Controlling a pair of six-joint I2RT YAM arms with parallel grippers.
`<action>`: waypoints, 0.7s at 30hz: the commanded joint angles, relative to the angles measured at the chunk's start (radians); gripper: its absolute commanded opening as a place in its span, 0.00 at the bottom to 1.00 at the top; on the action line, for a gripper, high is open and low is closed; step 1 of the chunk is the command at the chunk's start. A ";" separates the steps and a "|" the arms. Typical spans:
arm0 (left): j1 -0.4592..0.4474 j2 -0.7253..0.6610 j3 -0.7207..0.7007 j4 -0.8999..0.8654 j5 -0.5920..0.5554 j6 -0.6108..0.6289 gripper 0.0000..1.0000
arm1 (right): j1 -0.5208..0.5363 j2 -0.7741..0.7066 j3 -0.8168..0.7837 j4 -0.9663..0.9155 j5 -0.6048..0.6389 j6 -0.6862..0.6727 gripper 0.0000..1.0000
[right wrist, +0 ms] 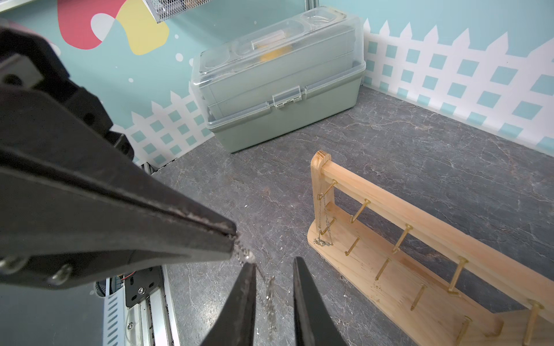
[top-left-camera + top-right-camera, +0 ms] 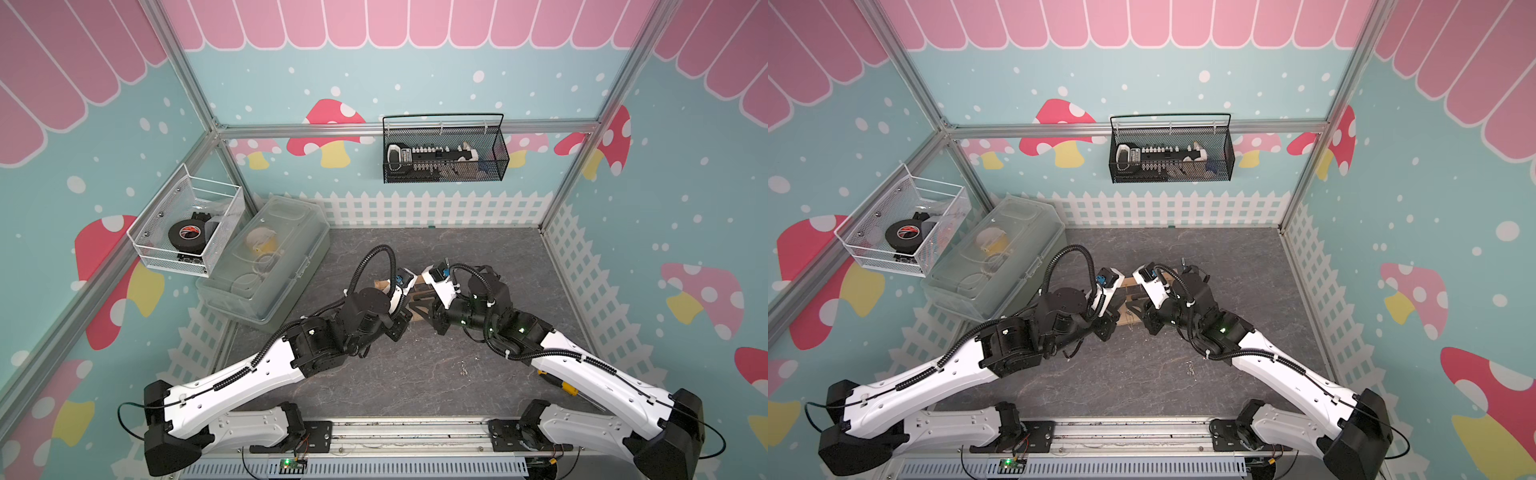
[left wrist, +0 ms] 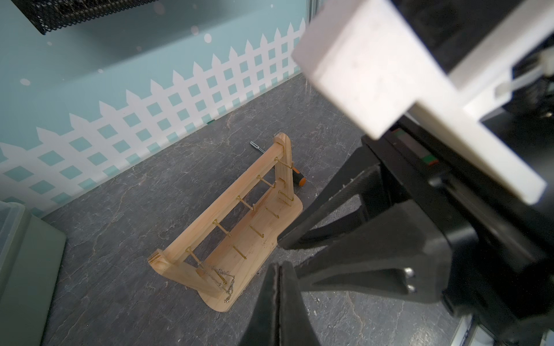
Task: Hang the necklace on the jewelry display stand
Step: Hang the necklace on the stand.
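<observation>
There is one jewelry display stand, two necklaces (both thin chains), one lidded box, two wire baskets, one tape roll.

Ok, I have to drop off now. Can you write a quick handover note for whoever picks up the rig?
The left gripper has its fingers shut on a thin silver chain necklace, which dangles from their tip.
The right gripper has its fingers open on either side of the dangling chain and is not gripping it.
The light-wood jewelry display stand stands upright close by. A second thin chain hangs from its end gold peg.
Done: the necklace is picked up.
Left: carry it to a free peg, loop it over, then release.
</observation>
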 commanded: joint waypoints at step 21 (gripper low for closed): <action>-0.012 0.003 0.042 -0.015 0.008 0.000 0.00 | 0.026 0.023 -0.006 0.109 0.027 0.010 0.21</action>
